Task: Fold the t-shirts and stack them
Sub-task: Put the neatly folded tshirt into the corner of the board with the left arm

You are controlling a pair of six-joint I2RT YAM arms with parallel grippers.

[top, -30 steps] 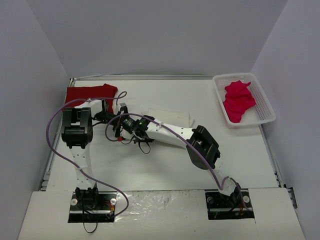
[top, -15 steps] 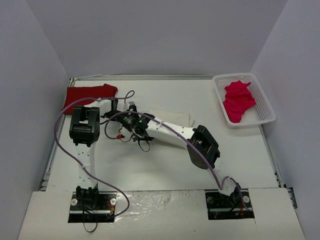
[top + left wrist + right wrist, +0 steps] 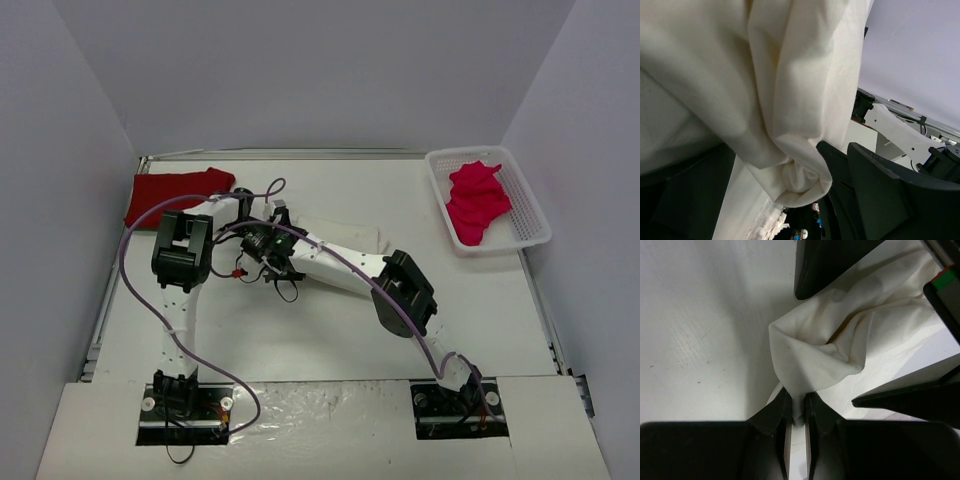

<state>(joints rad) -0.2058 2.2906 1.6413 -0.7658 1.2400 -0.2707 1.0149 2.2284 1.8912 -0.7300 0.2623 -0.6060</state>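
Observation:
A cream-white t-shirt (image 3: 340, 232) lies mid-table, partly under my right arm. My right gripper (image 3: 797, 407) is shut on a pinched fold of its cloth (image 3: 840, 340); in the top view it (image 3: 262, 240) sits at the shirt's left end. My left gripper (image 3: 245, 205) hovers just behind it, open. Its wide-set fingers (image 3: 875, 195) stand either side of a hanging bunch of the cream cloth (image 3: 790, 100). A folded red t-shirt (image 3: 175, 190) lies at the back left. The pinkish-red t-shirt (image 3: 475, 202) lies crumpled in the basket.
A white lattice basket (image 3: 520, 195) stands at the back right corner. Both arms cross over the left middle of the table, with purple cables looping round the left arm (image 3: 180, 260). Grey walls close in the table on three sides.
My left arm has swung to the right, bringing its gripper from beside the red shirt over to the cream cloth. The right gripper stayed in place, still pinching the cloth.

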